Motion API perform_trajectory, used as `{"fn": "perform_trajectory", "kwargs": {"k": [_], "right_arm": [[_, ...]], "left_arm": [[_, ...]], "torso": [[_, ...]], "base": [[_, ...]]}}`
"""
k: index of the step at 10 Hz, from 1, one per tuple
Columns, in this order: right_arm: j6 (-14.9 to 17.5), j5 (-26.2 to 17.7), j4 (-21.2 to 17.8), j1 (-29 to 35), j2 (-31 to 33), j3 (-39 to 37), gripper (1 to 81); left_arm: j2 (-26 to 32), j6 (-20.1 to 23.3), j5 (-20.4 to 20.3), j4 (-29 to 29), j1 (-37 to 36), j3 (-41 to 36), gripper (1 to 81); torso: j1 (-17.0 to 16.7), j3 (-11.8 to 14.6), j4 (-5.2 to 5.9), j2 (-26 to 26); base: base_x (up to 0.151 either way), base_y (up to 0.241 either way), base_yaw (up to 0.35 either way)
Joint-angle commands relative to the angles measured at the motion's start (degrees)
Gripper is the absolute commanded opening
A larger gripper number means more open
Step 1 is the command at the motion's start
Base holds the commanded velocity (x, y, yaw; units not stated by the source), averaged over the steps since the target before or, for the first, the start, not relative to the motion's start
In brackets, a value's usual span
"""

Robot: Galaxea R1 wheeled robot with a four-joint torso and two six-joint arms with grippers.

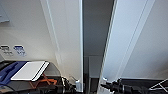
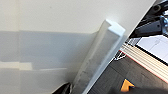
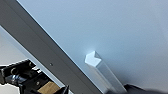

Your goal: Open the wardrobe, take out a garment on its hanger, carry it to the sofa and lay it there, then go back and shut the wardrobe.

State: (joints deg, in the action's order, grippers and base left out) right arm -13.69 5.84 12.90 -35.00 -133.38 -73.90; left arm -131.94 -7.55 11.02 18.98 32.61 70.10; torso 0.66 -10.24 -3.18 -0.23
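Note:
The wardrobe (image 1: 67, 37) fills the head view, its two white doors parted by a dark gap (image 1: 96, 37). The gap is too dark to make out the garment or the hanger inside. My left gripper (image 1: 72, 86) is at the left door's small white handle (image 1: 78, 83), which looms large in the left wrist view (image 2: 100, 57). My right gripper (image 1: 106, 86) is at the right door's handle (image 1: 103, 81), seen close in the right wrist view (image 3: 102, 70).
Left of the wardrobe, low down, lie a flat white board (image 1: 30, 70), a blue thing (image 1: 10, 71) and an orange frame (image 1: 46, 81). Printed signs (image 1: 18, 50) sit on the white wall. A white wire rack (image 1: 160, 86) stands at lower right.

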Motion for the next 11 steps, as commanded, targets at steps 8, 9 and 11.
{"fn": "perform_trajectory", "kwargs": {"k": [8,9,11], "right_arm": [[-2.2,-1.7,3.5,-10.0,18.7,13.5,81.1],[-2.7,-0.7,3.5,-10.9,20.9,12.6,81.1],[-3.2,0.7,3.1,-13.0,23.4,7.6,81.1]], "left_arm": [[27.7,-0.2,-20.3,8.9,25.6,-14.4,81.1],[28.9,-0.3,-24.0,8.9,28.5,-10.6,81.1],[28.5,-1.0,-33.3,7.8,36.6,0.6,81.1]], "torso": [[0.0,0.1,0.00,0.0],[0.0,0.1,0.00,0.0],[0.0,0.1,0.00,0.0]], "base": [[0.000,0.000,0.000],[0.000,0.000,0.000],[0.000,0.000,0.000]]}}
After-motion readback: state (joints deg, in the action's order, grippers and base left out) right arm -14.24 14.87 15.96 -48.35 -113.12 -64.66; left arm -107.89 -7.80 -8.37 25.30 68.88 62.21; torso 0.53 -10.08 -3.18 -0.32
